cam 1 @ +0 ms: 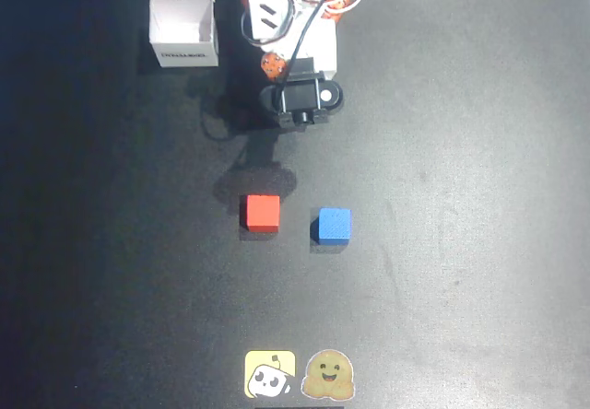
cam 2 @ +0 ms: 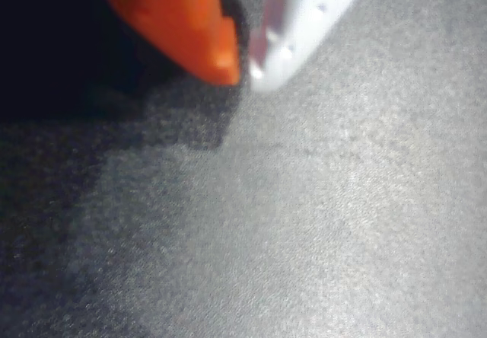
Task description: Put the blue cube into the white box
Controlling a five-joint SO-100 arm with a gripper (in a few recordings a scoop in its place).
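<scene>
Two small matte cubes are sitting near the middle of the dark grey, felt-like table (cam 1: 479, 197): the bright-blue cube (cam 1: 332, 226) and, just to its left in the overhead view, a red cube (cam 1: 260, 213), apart from each other. We are seeing the small square white cardboard box (cam 1: 183, 29) standing open near the table's top edge, well apart from both cubes. Two cartoon stickers (cam 1: 300, 375) are lying at the bottom edge. Our gripper (cam 2: 245, 70) is hovering over bare table in the wrist view, its orange and white fingertips pressed nearly together, pinching nothing.
</scene>
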